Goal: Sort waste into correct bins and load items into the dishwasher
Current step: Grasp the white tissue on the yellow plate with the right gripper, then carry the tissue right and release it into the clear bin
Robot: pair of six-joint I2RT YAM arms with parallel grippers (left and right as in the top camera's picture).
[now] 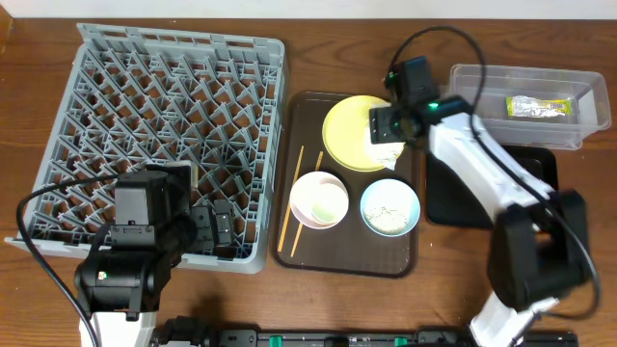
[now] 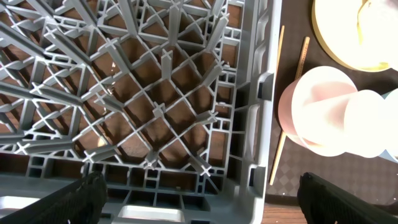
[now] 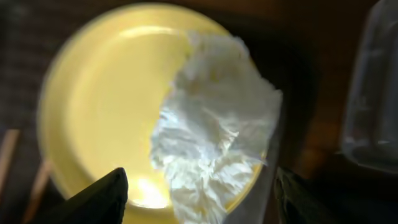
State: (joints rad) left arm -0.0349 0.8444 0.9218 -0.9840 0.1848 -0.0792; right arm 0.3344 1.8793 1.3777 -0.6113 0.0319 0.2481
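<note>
Right gripper (image 3: 202, 190): jaws wide, empty, hovering over napkin (image 3: 214, 124) at plate's (image 3: 99, 106) 4 o'clock rim. Left gripper (image 2: 199, 196): jaws wide, empty, over rack (image 2: 155, 112), its 5 o'clock corner. Wrapper (image 1: 538, 106): in tub (image 1: 482, 77).

Wood table (image 1: 308, 48) carries 4 things: big grey dish rack (image 1: 159, 135) at left, brown tray (image 1: 347, 253) just beside it in the middle, and clear tub (image 1: 482, 77) top right. Black tray (image 1: 453, 202) sits right below the tub, next to the brown tray.
</note>
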